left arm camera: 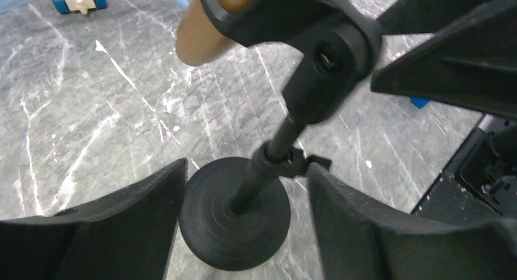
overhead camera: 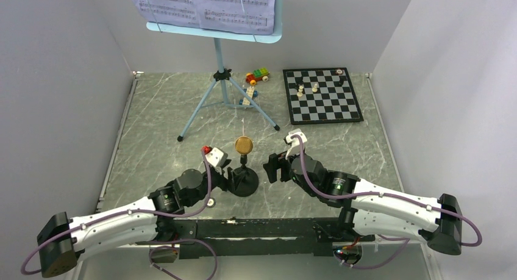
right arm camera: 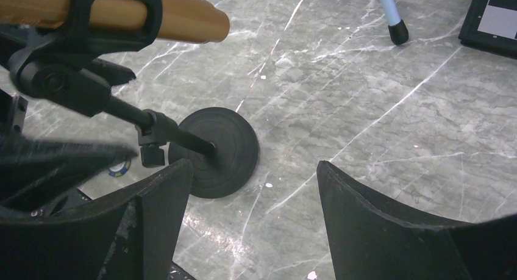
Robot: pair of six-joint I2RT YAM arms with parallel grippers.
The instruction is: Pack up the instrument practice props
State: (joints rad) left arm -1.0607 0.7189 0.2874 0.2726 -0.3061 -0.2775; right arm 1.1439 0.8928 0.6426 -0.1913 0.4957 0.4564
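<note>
**Both jaws wide open around the mic stand, nothing gripped**

Here's the mic stand [overhead camera: 244, 181] at the near middle of the surface [overhead camera: 158, 133], upright on its round base, with the mic [overhead camera: 244, 146] clipped in on top. The left jaws hover well above the surface and gape wide. Both fingers are just left of the stand, with the pole rising just beyond their tips, and they hold nothing. The right jaws are just beside the stand on the other side, spread just as wide over bare surface, also with nothing in them. Over at the back, well apart, the music stand [overhead camera: 222, 78] is on its three legs with the pages [overhead camera: 204, 5] resting on its desk. The toy car [overhead camera: 257, 77] is near its legs and the chessboard [overhead camera: 323, 96] is off to the right.
</note>
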